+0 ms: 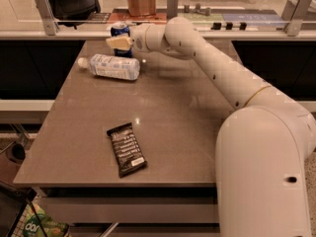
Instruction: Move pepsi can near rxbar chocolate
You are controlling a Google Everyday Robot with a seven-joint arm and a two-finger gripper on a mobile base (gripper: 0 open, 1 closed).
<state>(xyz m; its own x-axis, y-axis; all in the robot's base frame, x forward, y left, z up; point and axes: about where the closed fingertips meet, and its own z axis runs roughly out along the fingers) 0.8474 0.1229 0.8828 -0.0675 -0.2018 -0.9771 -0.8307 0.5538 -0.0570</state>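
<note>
The pepsi can [119, 29], blue with a silver top, stands upright at the table's far edge, left of centre. My gripper [119, 42] is at the can, right in front of its middle, which it hides. The arm reaches in from the right across the back of the table. The rxbar chocolate [127, 149], a flat black wrapper with white text, lies near the table's front edge, well in front of the can and apart from the gripper.
A clear plastic bottle [111, 66] with a white cap lies on its side just in front of the can. The grey table [192, 117] has a glass-railed counter behind it with a brown box [141, 0]. A green package [40, 226] sits on the floor at the front left.
</note>
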